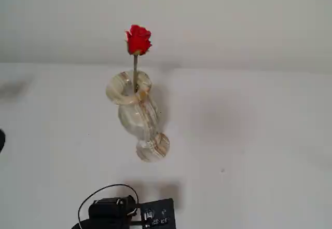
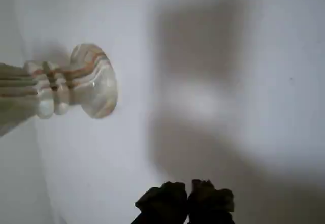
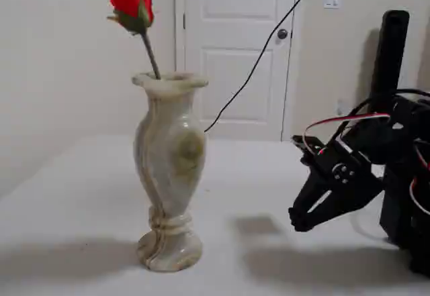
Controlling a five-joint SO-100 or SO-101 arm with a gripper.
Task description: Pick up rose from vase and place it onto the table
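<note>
Wrist view is showing the gripper (image 2: 189, 187) at the bottom edge, its two dark fingertips (image 2: 167, 196) pressing together with nothing between them. Up and to the left of the fingers, well apart from them, the vase (image 2: 84, 82) is showing its round foot and narrow banded waist, standing on the table (image 2: 228, 82). A broad shadow is lying on the table above the fingers.

From the side, in a fixed view, the gripper (image 3: 299, 221) is hanging just above the table (image 3: 80, 188), tips pointing down and left, with the vase (image 3: 168, 168) standing upright to their left and well clear of them. The rose (image 3: 132, 3) is sitting in the vase, its stem (image 3: 150, 56) leaning slightly left out of the flared rim and the red bud riding higher than the fingers.

From above, in a fixed view, the rose (image 1: 138, 39) is standing in the vase (image 1: 137, 115); the fingers are not distinguishable there.
</note>
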